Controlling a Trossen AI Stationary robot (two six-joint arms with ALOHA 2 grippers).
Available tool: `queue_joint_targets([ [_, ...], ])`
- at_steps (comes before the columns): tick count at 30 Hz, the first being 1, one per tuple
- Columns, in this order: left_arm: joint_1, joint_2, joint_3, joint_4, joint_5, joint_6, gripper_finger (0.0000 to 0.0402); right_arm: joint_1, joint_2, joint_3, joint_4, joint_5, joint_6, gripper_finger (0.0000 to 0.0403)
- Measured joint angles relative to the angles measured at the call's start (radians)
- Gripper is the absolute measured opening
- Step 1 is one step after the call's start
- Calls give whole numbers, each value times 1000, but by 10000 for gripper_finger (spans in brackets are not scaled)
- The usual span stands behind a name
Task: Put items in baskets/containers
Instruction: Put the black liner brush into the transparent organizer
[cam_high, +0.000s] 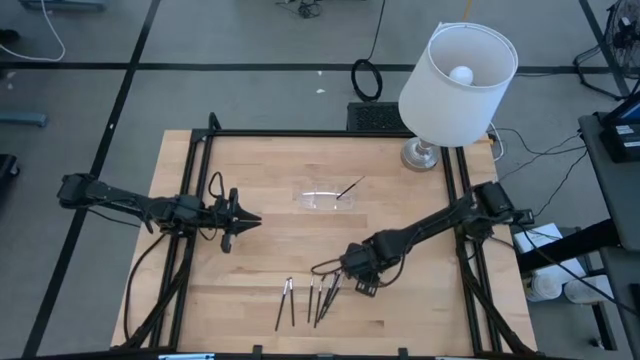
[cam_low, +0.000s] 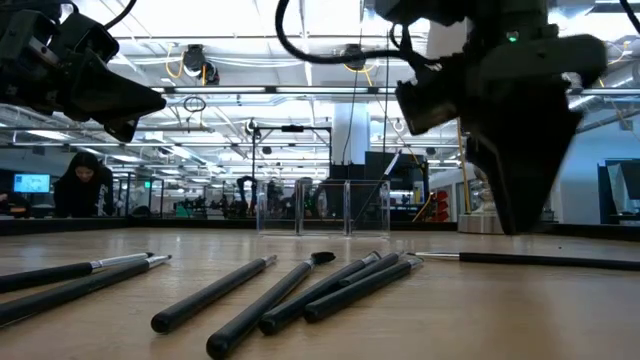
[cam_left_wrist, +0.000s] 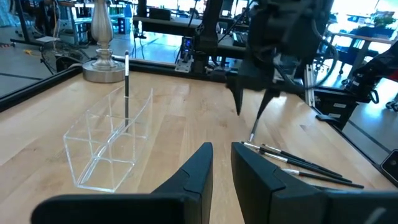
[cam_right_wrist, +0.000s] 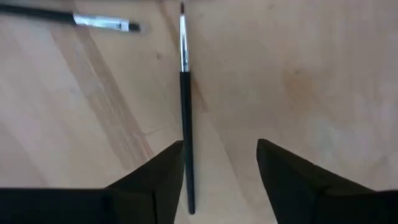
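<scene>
A clear tray (cam_high: 325, 199) (cam_left_wrist: 112, 140) lies mid-table. One dark brush (cam_left_wrist: 127, 81) stands in it, leaning on its wall. Several more brushes (cam_high: 300, 298) (cam_low: 300, 285) lie side by side on the wood near the front edge. My right gripper (cam_right_wrist: 221, 143) (cam_high: 352, 278) is open just above them, pointing down, with one brush (cam_right_wrist: 185, 93) below its fingers. My left gripper (cam_left_wrist: 222, 149) (cam_high: 245, 218) hovers level at the table's left, its fingers a little apart with nothing between them. My right gripper has the brush's handle (cam_right_wrist: 186, 168) lying on the wood below the fingers; both fingers stand clear of it. The fingers point down. The brush lies flat on the table, its bristle tip (cam_left_wrist: 251, 137) pointing away from the fingers.
A white-shaded lamp (cam_high: 455, 80) stands at the far right corner on a metal base (cam_left_wrist: 102, 65). Black frame rails (cam_high: 200, 200) run along the table's left, far and right sides. Another brush (cam_right_wrist: 93, 20) lies close beside the right gripper.
</scene>
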Motion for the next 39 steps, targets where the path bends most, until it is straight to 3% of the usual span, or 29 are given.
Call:
queue_joint_targets([
  [18,0,4,0,-17,-3,-4,65,17,237,12,-79,-40,-98,124],
  [39,0,5,0,-29,-1,-10,65,22,235,8,-51,-4,-66,79],
])
